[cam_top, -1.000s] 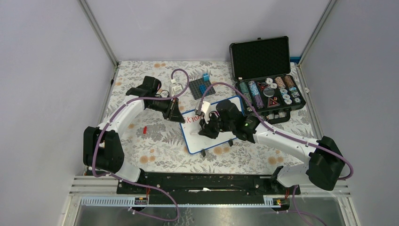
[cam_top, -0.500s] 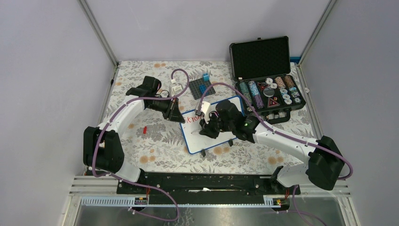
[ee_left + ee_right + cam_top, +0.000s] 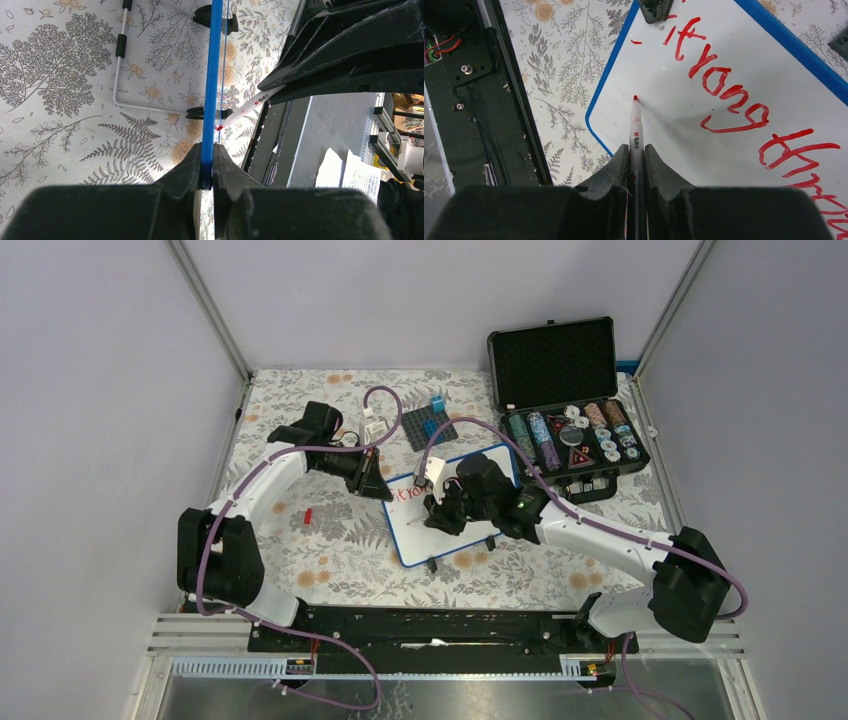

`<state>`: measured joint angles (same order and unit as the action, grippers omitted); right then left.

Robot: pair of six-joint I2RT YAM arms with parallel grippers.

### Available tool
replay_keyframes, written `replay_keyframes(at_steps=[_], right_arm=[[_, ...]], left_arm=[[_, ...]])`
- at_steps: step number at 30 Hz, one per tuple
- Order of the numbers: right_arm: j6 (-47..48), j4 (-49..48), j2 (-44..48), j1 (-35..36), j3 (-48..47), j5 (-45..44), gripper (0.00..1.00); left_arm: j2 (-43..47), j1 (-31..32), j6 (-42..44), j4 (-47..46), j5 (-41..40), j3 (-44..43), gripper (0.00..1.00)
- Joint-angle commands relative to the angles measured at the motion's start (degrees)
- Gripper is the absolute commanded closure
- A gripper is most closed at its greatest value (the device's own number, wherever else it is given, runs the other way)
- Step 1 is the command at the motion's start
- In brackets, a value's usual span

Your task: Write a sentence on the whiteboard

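The whiteboard (image 3: 415, 538), white with a thin blue rim, lies mid-table with red handwriting (image 3: 724, 95) along its far side. My left gripper (image 3: 383, 488) is shut on the board's blue rim (image 3: 215, 75) at the far left corner, seen edge-on in the left wrist view, where the gripper (image 3: 207, 155) pinches it. My right gripper (image 3: 437, 515) is shut on a white marker (image 3: 636, 125). Its red tip touches or hovers just above the bare board (image 3: 684, 150) below the writing, near the left edge. The marker also shows in the left wrist view (image 3: 252, 105).
An open black foam-lined case (image 3: 565, 410) with poker chips stands at the back right. A dark baseplate with a blue brick (image 3: 430, 425) lies behind the board. A small red piece (image 3: 308, 516) lies on the floral cloth at the left. A wire stand (image 3: 120, 55) shows under the board.
My right gripper with the marker has shifted slightly left and away over the board. The left gripper and the board have not moved.
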<state>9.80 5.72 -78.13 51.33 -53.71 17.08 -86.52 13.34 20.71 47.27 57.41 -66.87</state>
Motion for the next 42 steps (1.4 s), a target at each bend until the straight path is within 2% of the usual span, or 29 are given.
replay_keyframes(at_steps=[1, 23, 42], right_arm=[[0.43, -0.80, -1.02, 0.46, -1.36, -2.68, 1.00], [2.39, 0.35, -2.17, 1.95, -1.48, -0.63, 1.00], [3.73, 2.16, 1.45, 1.93, 1.92, -4.27, 1.00]], left_arm=[[-0.66, -0.20, 1.88, -1.56, -1.25, -1.46, 1.00], [-0.86, -0.16, 1.89, -1.48, -1.60, -1.72, 1.00], [-0.64, -0.16, 1.57, -1.56, -1.84, -1.83, 1.00]])
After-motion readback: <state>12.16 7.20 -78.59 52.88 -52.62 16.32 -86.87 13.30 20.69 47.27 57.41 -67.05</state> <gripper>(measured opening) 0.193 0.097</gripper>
